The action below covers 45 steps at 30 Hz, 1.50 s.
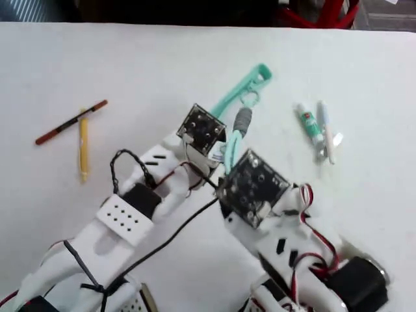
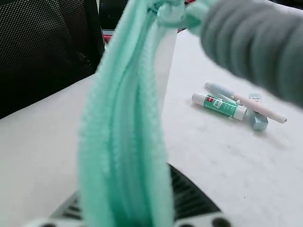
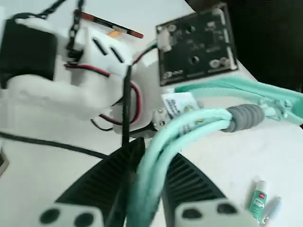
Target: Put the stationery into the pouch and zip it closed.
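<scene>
Table (image 1: pixel 364 78): white surface that carries both arms and the loose stationery.
Left arm (image 1: pixel 130 208): lies over the near left of the table, its wrist at the pouch.
Right arm (image 1: pixel 292 253): lies over the near right, its wrist just beside the left arm's wrist.
Pouch (image 1: pixel 244 88): mint green, seen edge-on near the table's middle, running from the two wrists toward the far side.
Left gripper (image 2: pixel 125 213): fingers closed on the pouch fabric, which rises from between the jaws.
Right gripper (image 3: pixel 142 189): fingers closed on the strap, which passes between the black jaws.
Strap (image 3: pixel 189 125): mint green cords attached to the pouch.
Grey sleeve (image 1: pixel 242 121): wrapped around the strap, beside the pouch.
Red-brown pencil (image 1: pixel 71 122): flat on the table's left, well apart from the pouch.
Yellow pen (image 1: pixel 83 146): flat, crossing under or touching the pencil.
Pale pen (image 1: pixel 327 133): flat on the right, just beside the glue stick.
Glue stick (image 1: pixel 309 122): flat on the right, apart from the pouch.
</scene>
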Each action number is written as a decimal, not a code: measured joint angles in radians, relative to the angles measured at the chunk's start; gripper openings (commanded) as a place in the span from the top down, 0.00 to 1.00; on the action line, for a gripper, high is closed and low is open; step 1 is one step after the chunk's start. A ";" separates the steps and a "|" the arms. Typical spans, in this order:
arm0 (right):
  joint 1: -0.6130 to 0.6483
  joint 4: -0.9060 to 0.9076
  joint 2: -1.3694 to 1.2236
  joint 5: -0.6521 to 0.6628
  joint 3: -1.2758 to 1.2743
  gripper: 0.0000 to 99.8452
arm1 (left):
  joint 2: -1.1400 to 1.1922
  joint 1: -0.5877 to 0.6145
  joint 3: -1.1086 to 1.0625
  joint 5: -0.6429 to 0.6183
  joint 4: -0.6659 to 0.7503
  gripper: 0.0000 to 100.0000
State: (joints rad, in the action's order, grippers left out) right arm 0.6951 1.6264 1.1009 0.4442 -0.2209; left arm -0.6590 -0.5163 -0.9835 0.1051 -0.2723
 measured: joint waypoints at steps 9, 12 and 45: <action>0.146 0.087 0.071 0.009 0.087 0.98 | 0.000 0.009 0.000 0.000 0.000 0.98; 0.140 0.091 0.097 0.032 0.071 0.98 | 0.000 0.031 0.000 0.000 0.000 0.98; -0.410 -1.155 0.393 -0.391 -1.080 0.77 | 0.000 0.017 0.000 -0.003 0.000 0.98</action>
State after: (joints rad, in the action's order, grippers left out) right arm 0.2854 0.4710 1.4937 0.0529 -1.3011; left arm -0.6590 -0.4994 -0.9835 0.1020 -0.2723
